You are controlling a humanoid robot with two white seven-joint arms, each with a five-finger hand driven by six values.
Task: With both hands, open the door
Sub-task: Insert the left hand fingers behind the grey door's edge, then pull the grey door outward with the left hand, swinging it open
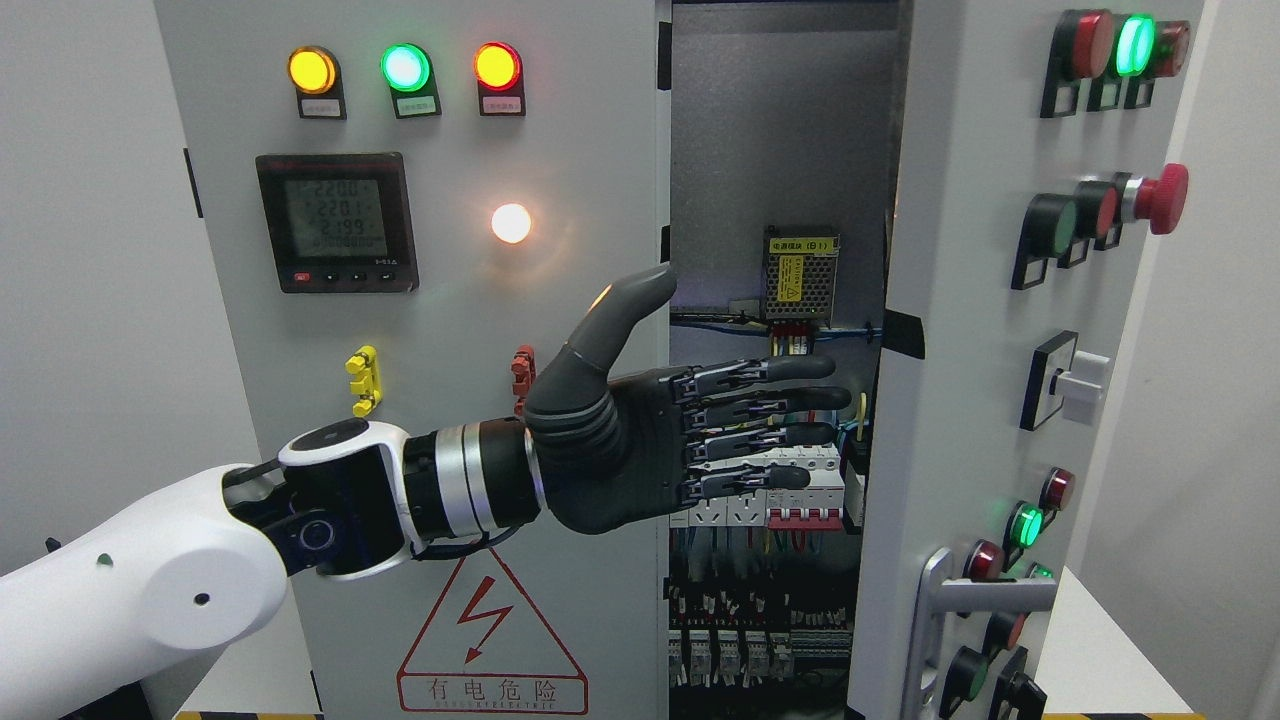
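A grey electrical cabinet fills the head view. Its right door (970,380) stands swung partly outward, edge-on, carrying buttons, lamps and a silver lever handle (960,600) low down. The left door (450,400) is flush, with three lamps and a meter (335,222). Between them the interior (770,180) shows, with breakers (790,495) and wiring. My left hand (690,420) reaches from the lower left, fingers stretched flat and thumb up, in front of the gap. Its fingertips (835,400) point toward the right door's inner edge, holding nothing. No right arm shows.
A red emergency button (1160,198) and a rotary switch (1075,378) stick out from the right door's face. Yellow (363,380) and red (522,375) clips sit on the left door. A high-voltage warning triangle (490,640) is below my wrist. White wall lies on either side.
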